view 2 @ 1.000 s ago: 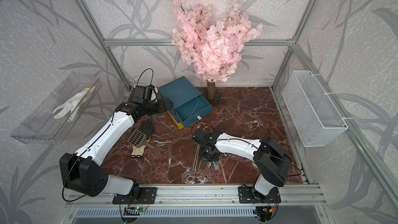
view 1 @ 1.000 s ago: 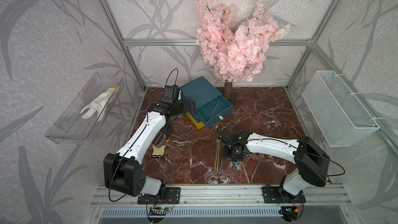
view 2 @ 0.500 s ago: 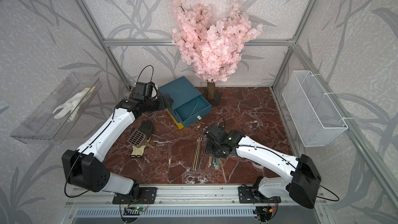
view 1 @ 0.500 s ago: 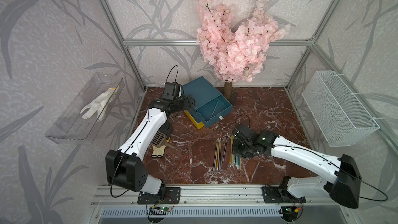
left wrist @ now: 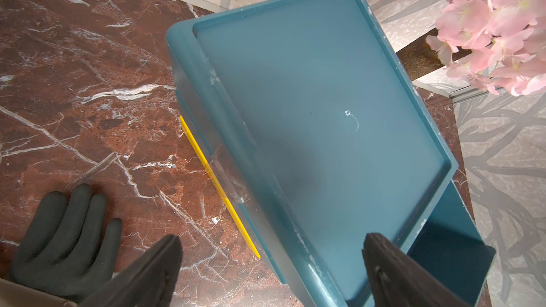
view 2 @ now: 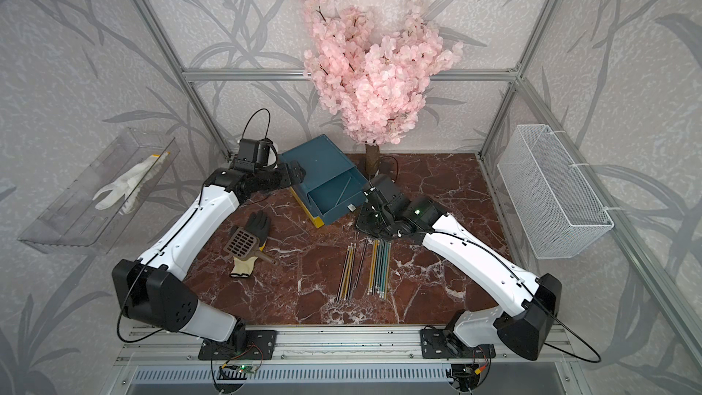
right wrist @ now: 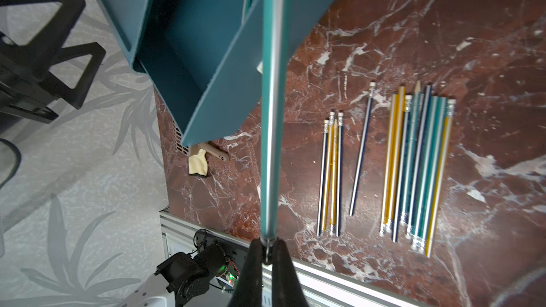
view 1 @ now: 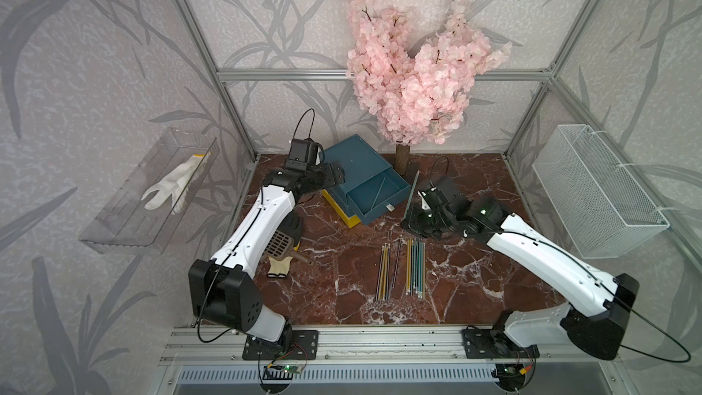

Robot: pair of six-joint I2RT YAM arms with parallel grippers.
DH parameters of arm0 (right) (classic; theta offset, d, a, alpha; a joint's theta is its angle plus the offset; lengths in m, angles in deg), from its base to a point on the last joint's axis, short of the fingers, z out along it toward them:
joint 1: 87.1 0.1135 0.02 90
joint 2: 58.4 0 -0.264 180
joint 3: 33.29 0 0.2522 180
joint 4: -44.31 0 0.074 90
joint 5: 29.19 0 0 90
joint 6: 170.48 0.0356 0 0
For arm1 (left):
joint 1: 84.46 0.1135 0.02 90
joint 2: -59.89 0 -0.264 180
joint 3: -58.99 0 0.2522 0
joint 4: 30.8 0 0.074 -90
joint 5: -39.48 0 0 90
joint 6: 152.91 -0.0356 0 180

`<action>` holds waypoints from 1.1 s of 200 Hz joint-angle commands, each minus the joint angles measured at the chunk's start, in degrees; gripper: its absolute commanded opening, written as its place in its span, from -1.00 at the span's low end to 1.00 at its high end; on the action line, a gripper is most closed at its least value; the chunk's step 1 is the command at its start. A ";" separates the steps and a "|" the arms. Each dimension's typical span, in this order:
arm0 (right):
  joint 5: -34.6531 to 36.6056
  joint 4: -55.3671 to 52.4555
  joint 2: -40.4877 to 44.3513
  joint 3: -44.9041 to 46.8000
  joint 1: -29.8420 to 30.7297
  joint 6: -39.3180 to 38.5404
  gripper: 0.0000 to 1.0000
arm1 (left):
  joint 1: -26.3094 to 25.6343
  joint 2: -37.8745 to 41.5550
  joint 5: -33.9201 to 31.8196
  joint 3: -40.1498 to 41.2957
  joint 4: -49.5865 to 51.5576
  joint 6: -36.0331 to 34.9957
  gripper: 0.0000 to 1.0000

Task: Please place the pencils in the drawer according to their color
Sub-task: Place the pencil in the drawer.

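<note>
Nearest the front rail, the loose pencils (view 1: 416,267) lie on the desk (view 1: 334,290) in roughly parallel rows: a small yellow-and-dark group, one dark pencil alone, then a bigger bunch of yellow, teal and dark. Just beyond them the right pincer (right wrist: 267,248) pinches the end of a teal pencil (right wrist: 271,113), which rises tilted beside the open teal drawer (view 1: 383,208). A second teal pencil (view 1: 381,191) lies inside that drawer. Farther back the left pincer (left wrist: 270,249) is spread across a corner of the chest (view 1: 353,157); whether it touches cannot be told.
</note>
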 commanded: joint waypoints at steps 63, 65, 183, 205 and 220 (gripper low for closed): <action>-4.91 9.82 -13.82 -11.01 -1.49 0.96 -1.00 | 0.05 -0.66 -0.64 -1.03 1.61 -1.29 1.00; -5.00 9.88 -14.14 -11.32 -1.55 1.00 -1.00 | 0.05 -0.65 -0.58 -0.98 1.51 -1.24 1.00; -7.22 14.06 -22.44 -13.90 -2.85 3.69 -1.00 | 0.03 -0.67 -0.03 0.57 0.70 -1.22 1.00; -7.67 14.18 -22.45 -13.56 -2.63 3.82 -1.00 | 0.16 -0.82 -0.02 0.80 0.49 -1.09 1.00; -8.12 14.38 -22.43 -13.26 -2.37 4.03 -1.00 | 0.10 -0.82 -0.02 0.84 0.25 -1.00 1.00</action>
